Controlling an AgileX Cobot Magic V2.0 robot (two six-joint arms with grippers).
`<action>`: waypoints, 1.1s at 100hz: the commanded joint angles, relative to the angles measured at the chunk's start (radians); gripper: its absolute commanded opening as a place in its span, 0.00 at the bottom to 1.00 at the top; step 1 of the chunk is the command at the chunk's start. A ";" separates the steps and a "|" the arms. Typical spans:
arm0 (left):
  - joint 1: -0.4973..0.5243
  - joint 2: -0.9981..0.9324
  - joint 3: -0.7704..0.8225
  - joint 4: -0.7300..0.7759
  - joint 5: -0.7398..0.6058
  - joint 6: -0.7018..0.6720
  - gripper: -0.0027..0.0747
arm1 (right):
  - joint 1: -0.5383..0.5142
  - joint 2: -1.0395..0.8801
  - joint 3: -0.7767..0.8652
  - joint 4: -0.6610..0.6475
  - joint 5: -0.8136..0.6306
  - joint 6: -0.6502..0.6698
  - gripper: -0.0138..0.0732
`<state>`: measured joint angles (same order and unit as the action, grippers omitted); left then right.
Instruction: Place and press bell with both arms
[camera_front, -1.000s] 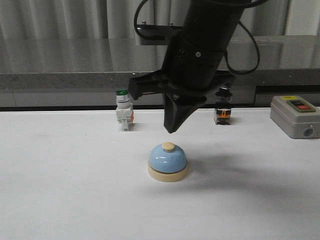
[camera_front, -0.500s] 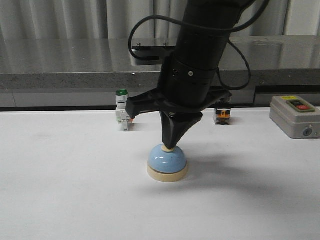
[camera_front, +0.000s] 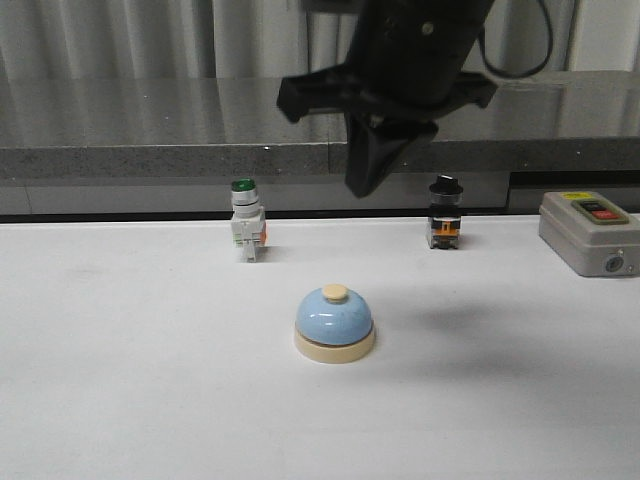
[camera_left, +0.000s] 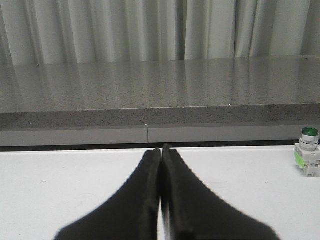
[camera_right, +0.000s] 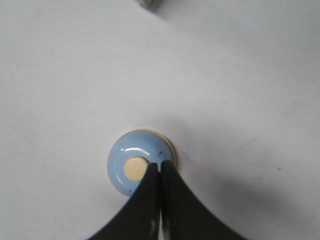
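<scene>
The light-blue bell (camera_front: 335, 322) with its cream base and knob stands upright on the white table, near the middle. My right gripper (camera_front: 362, 190) hangs well above it, shut and empty, its tip pointing down and clear of the knob. In the right wrist view the bell (camera_right: 136, 167) lies straight below the shut right gripper (camera_right: 160, 164). My left gripper (camera_left: 161, 149) is shut with nothing in it, high over bare table and facing the back ledge. It does not show in the front view.
A green-capped white switch (camera_front: 247, 232) stands behind the bell to the left, also in the left wrist view as the green-capped switch (camera_left: 309, 159). A black-capped switch (camera_front: 444, 226) and a grey button box (camera_front: 590, 232) stand at the back right. A grey stone ledge (camera_front: 150, 155) runs behind the table.
Half a second ago the right gripper's tip was down on the bell's knob. It has since risen well above the bell. The bell has stayed in place.
</scene>
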<state>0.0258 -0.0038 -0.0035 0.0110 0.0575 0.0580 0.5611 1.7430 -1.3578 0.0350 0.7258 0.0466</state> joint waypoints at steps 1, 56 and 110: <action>0.002 -0.031 0.054 -0.002 -0.078 -0.011 0.01 | -0.027 -0.103 -0.017 -0.023 -0.027 -0.007 0.09; 0.002 -0.031 0.054 -0.002 -0.078 -0.011 0.01 | -0.248 -0.642 0.422 -0.047 -0.137 -0.006 0.09; 0.002 -0.031 0.054 -0.002 -0.078 -0.011 0.01 | -0.319 -1.390 0.815 -0.047 -0.164 -0.006 0.09</action>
<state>0.0258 -0.0038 -0.0035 0.0110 0.0575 0.0580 0.2484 0.4283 -0.5378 0.0000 0.6178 0.0466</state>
